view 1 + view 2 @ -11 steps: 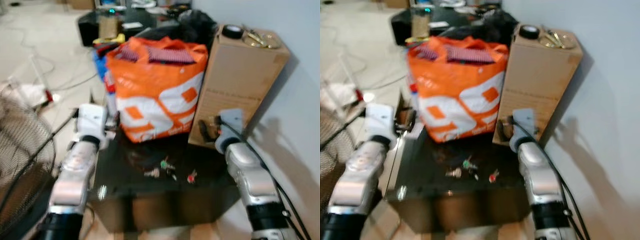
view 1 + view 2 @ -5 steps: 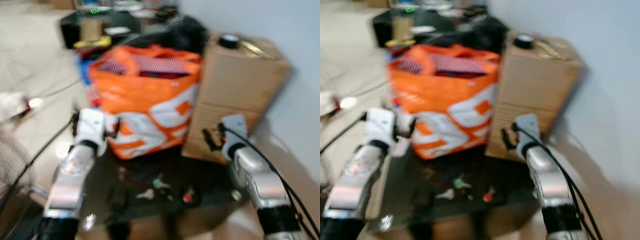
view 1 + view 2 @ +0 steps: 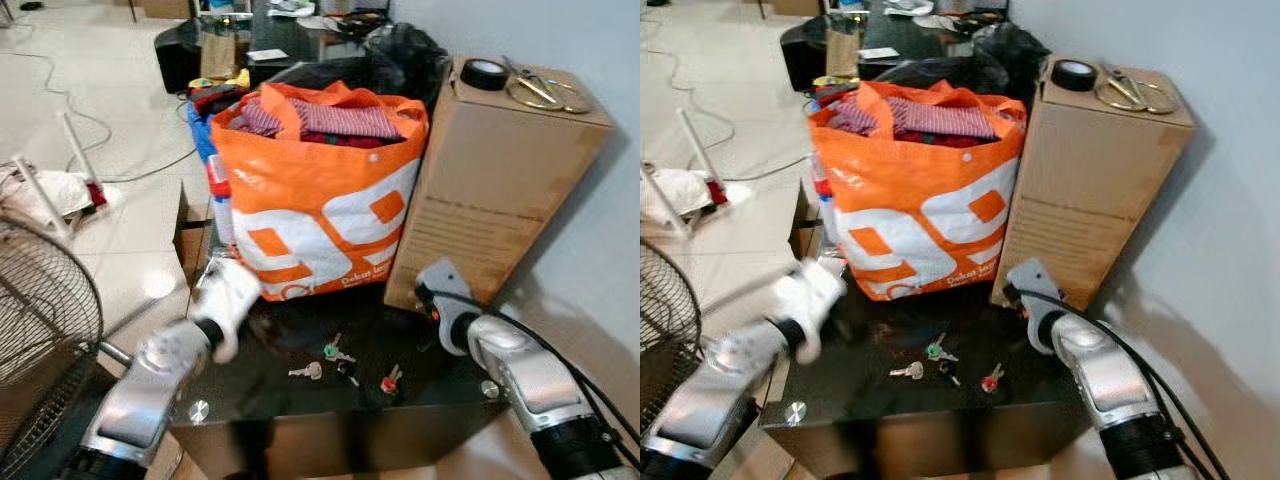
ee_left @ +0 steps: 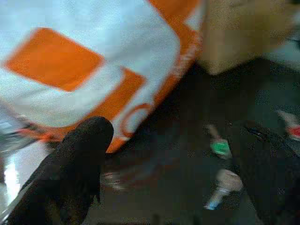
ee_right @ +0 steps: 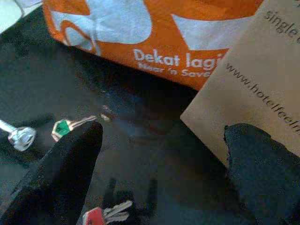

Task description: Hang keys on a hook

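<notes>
**Hovering both pincers over the key table**

Watching from the remote station, I am seeing both arms reaching out over the black glossy table (image 3: pixel 420 345). The keys (image 3: pixel 341 361) are lying loose on its top, between the two pincers and nearer the robot than either one: a green-capped key (image 5: pixel 62 127), a red-capped key (image 5: pixel 95 217), and a silver key (image 3: pixel 306 372) are lying close together.

The left gripper (image 4: pixel 171 154) is hanging above the table with its fingers (image 4: pixel 84 150) spread wide, holding nothing. Just ahead of it the orange and white bag (image 3: pixel 320 205) is standing on the table's far edge, stuffed with striped cloth. The green-capped and silver keys are showing between its fingertips, lower down on the tabletop, not touched.

The right gripper (image 5: pixel 161 154) is also standing wide, empty, with its fingers (image 5: pixel 70 168) over the dark surface. Ahead of it the bag's lower edge and the cardboard box (image 3: pixel 500 190) are meeting; the box is standing upright against the wall, touching the bag. A roll of black tape (image 3: pixel 487 73) and scissors (image 3: pixel 530 85) are resting on the box top.

A wire fan guard (image 3: pixel 40 310) is sitting out beyond the left arm.
</notes>
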{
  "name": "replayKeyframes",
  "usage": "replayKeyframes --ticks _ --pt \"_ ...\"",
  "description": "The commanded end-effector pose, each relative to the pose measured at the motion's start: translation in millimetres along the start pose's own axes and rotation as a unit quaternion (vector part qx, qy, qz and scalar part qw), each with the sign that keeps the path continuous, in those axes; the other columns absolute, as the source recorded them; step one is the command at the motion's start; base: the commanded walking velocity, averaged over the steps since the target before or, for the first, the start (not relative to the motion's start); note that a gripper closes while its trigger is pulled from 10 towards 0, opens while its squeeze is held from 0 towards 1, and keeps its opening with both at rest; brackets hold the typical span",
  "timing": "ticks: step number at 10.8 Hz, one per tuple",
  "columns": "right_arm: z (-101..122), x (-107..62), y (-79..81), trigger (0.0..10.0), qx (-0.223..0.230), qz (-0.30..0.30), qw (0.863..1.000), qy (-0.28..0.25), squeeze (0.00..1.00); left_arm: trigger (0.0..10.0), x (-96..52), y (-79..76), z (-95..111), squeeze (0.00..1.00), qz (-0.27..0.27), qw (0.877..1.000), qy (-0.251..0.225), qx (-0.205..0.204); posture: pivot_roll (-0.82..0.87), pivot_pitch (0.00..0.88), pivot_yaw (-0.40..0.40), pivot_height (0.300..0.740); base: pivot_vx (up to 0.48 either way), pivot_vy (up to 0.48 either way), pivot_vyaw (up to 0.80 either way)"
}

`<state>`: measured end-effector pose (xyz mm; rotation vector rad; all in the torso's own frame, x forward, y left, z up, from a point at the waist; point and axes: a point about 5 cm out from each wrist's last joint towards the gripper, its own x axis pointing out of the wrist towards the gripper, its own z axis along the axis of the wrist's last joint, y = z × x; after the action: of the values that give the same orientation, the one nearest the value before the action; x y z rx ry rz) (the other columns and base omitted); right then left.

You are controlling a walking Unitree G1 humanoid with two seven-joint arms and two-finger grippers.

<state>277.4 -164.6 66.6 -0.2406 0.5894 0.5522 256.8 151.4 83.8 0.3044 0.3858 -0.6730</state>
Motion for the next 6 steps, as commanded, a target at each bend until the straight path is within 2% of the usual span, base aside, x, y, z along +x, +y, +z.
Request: replayKeyframes --ticks 1,3,6 --pt "4.6 -3.2 -1.7 10.0 -0.012 0.012 1.000 -0.002 0.00 10.0 2.6 0.2 5.3 0.00 -0.020 1.000 -0.002 0.007 0.00 0.000 -0.042 0.740 0.000 0.000 0.00" --pt "-6.7 -0.4 -2.4 10.0 -0.036 0.027 0.999 0.026 0.00 10.0 -6.5 -4.5 1.0 0.00 -0.090 0.996 0.002 0.016 -0.04 0.000 -0.005 0.740 0.000 0.000 0.00" --pt "-21.3 -1.5 9.5 10.0 -0.047 0.062 0.996 0.053 0.00 10.0 -2.0 -8.3 1.0 0.00 -0.131 0.991 0.001 0.016 -0.09 0.000 0.015 0.740 0.000 0.000 0.00"
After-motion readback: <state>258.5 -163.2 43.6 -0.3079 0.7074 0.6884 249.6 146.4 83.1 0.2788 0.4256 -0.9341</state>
